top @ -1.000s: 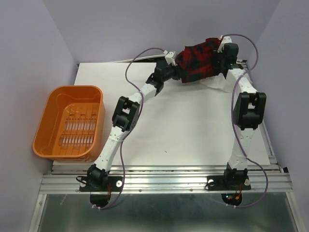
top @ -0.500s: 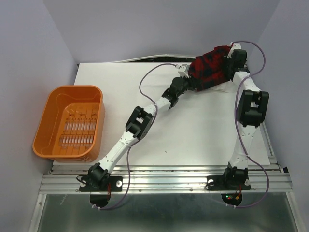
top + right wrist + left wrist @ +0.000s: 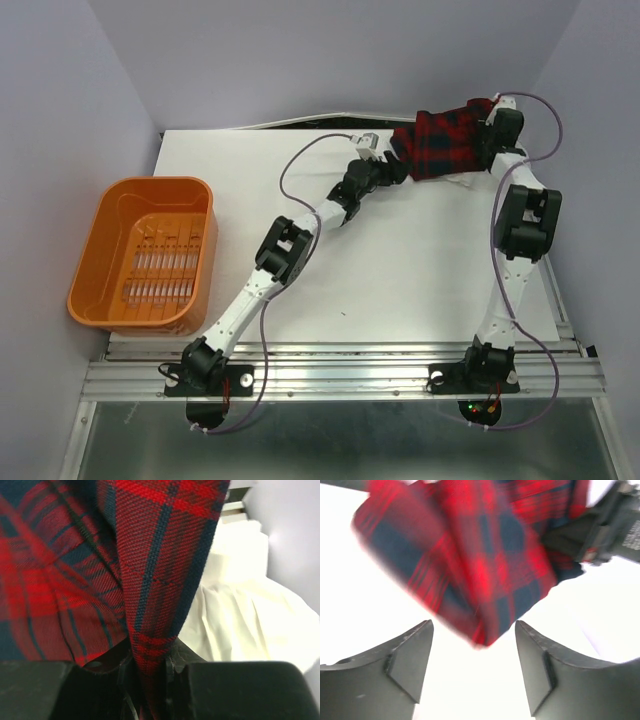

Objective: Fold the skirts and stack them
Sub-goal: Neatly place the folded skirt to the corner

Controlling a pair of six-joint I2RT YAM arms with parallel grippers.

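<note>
Left gripper (image 3: 472, 628) just spread, letting go of plaid skirt (image 3: 485, 545) right ahead; right gripper (image 3: 150, 676) pinches its edge above white skirt (image 3: 240, 615), so stacking looks close.

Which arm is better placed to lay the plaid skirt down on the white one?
Right. The right gripper is shut on the plaid skirt, and the white skirt lies just beneath it. The left gripper stands open with the cloth loose in front of it, so it would probably have to grip first.
</note>
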